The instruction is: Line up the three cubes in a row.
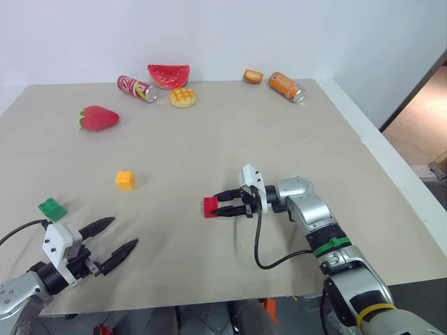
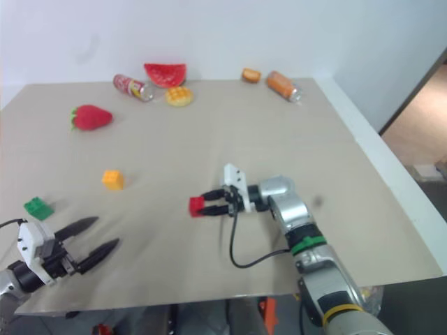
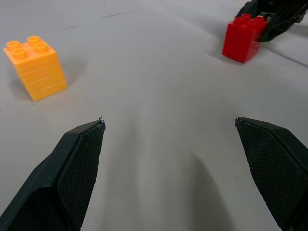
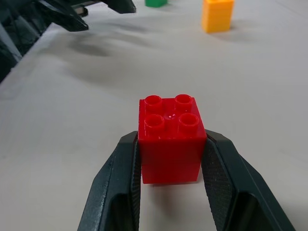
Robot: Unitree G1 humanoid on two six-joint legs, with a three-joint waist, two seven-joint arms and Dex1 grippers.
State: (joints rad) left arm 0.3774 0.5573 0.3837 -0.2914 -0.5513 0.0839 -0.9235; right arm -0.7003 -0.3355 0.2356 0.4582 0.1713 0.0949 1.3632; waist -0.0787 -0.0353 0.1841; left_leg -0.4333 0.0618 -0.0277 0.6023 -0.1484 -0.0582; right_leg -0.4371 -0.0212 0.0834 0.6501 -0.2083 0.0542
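The red cube (image 1: 210, 206) rests on the table near the front middle, clamped between the two fingers of my right gripper (image 1: 222, 204), which points left and is shut on it; in the right wrist view the red cube (image 4: 171, 138) sits upright between the pads. The orange-yellow cube (image 1: 125, 180) stands alone farther left and back. The green cube (image 1: 52, 208) lies at the left edge. My left gripper (image 1: 120, 239) hovers open near the front left corner, just in front of the green cube, with nothing between its fingers.
Along the far edge lie a toy strawberry (image 1: 98, 118), a red can (image 1: 136, 88), a watermelon slice (image 1: 168, 75), a waffle-patterned bun (image 1: 182, 97), a small bread piece (image 1: 253, 76) and an orange can (image 1: 287, 86). The table's right edge (image 1: 380, 150) drops off.
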